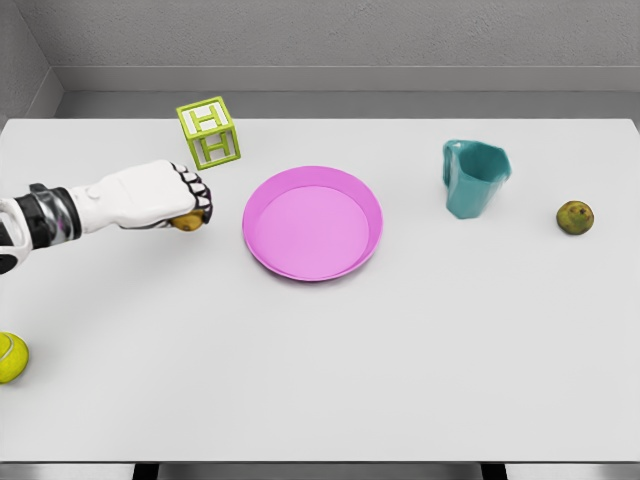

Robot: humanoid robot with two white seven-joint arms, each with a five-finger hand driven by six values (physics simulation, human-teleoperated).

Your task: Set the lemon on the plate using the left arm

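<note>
1. A tennis ball (11, 357) sits at the table's (320, 380) left edge.
2. The left hand (165, 195) has its fingers curled over a yellowish object, apparently the lemon (188, 222), mostly hidden beneath it, left of the plate.
3. A green letter block (209, 131) stands just behind the hand.
4. The pink plate (312, 223) lies mid-table.
5. A teal pitcher (474, 178) stands further right.
6. A brownish fruit (575, 217) lies near the right edge.

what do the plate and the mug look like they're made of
Plate: probably plastic, uniform pink with a matte, faintly sheened surface and no glaze highlights. Mug: teal, possibly plastic or matte ceramic; flat colour, soft shading, no sharp reflections. The render leaves both uncertain.
</note>
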